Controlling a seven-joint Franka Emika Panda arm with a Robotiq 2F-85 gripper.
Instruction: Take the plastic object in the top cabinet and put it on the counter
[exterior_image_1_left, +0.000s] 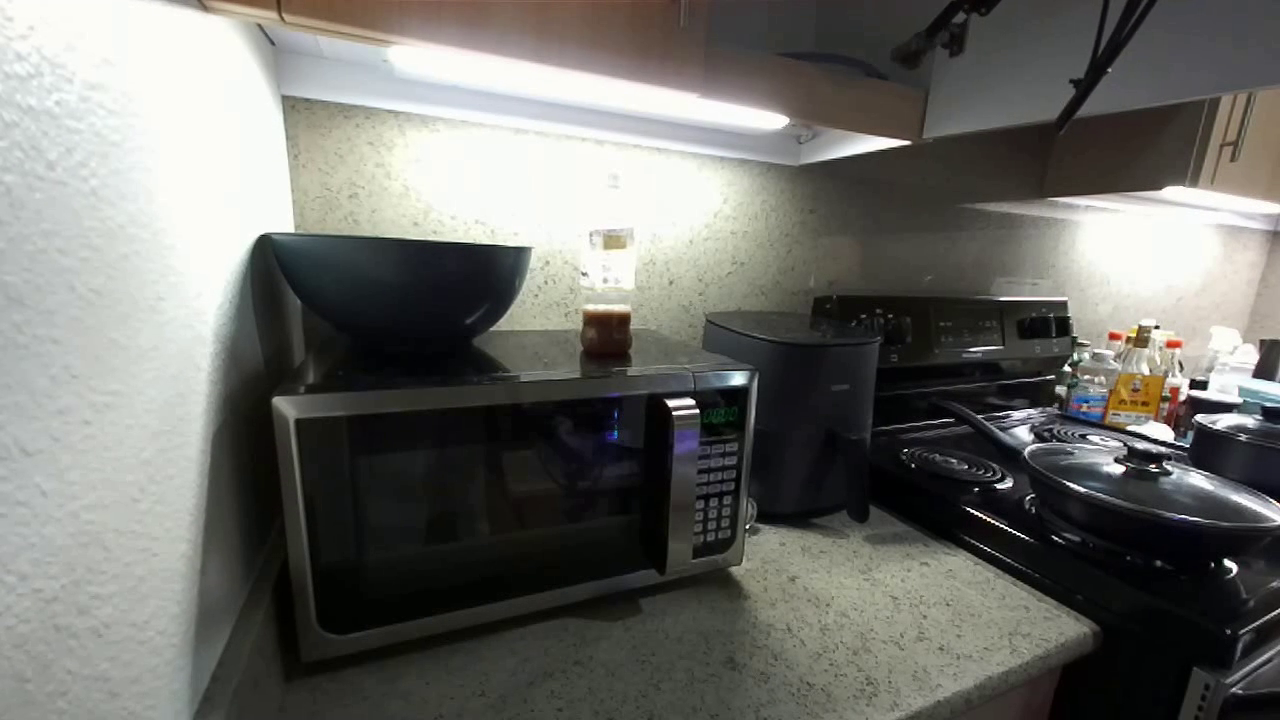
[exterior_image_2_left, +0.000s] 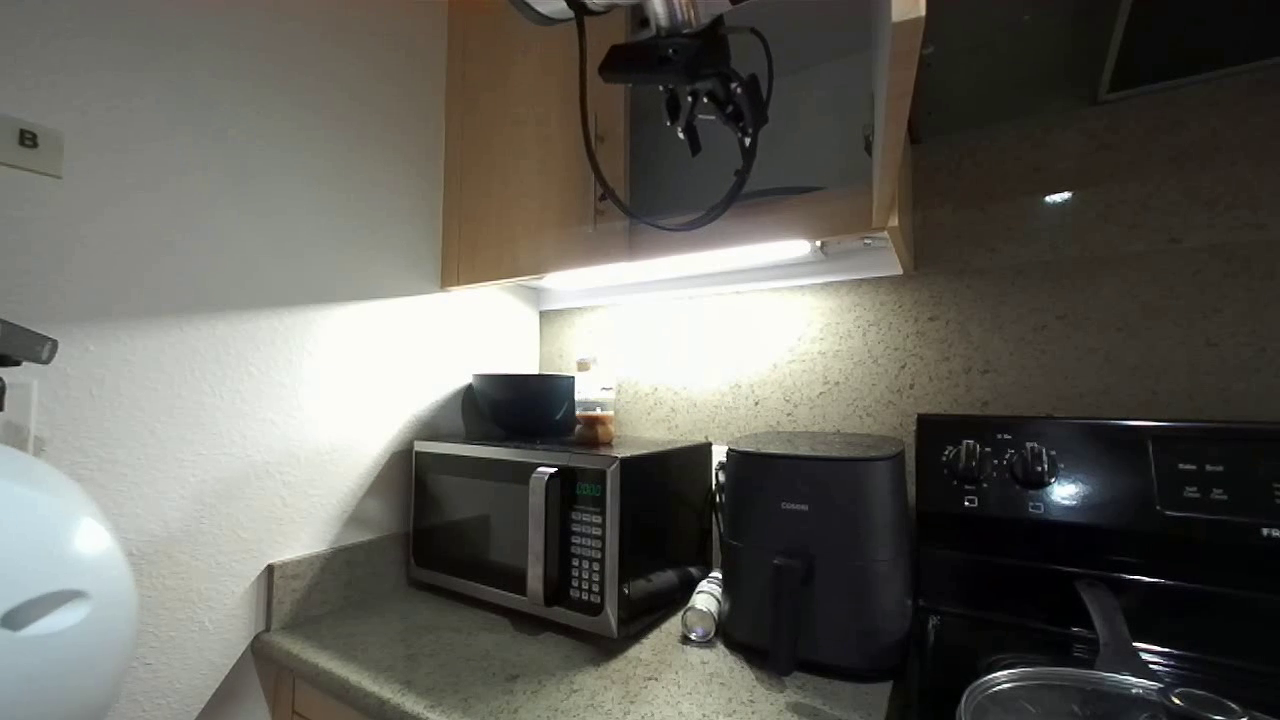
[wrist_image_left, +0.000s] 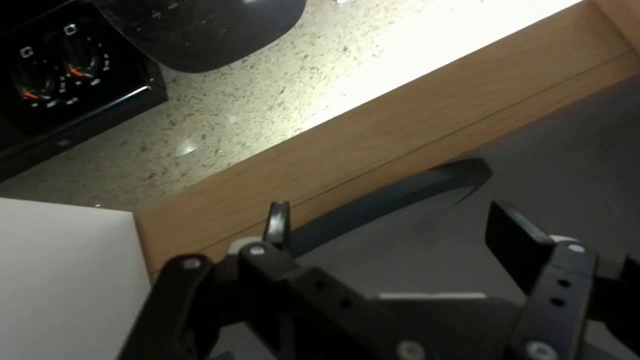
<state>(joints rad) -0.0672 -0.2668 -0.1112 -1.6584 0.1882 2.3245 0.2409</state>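
The tabletop (exterior_image_1_left: 850, 610) carries one microwave (exterior_image_1_left: 480, 500), one air fryer (exterior_image_1_left: 805, 430) at its three o'clock, and, between them, one shiny cylinder (exterior_image_2_left: 703, 608). On the microwave are two things: one bowl (exterior_image_1_left: 400, 290) and, at the bowl's three o'clock, one jar (exterior_image_1_left: 607, 330). In an exterior view, the stove (exterior_image_1_left: 1140, 610) shows four knobs (exterior_image_1_left: 899, 330) and carries one lidded pan (exterior_image_1_left: 1120, 500) and, at the pan's two o'clock, one pot (exterior_image_1_left: 1240, 455). The bottles (exterior_image_1_left: 1135, 395) at the pan's twelve o'clock overlap and cannot be counted. In the top cabinet (exterior_image_2_left: 530, 150) one plate (wrist_image_left: 395, 201) is seen. There is one pincer (wrist_image_left: 397, 232) with two fingers (wrist_image_left: 515, 245).
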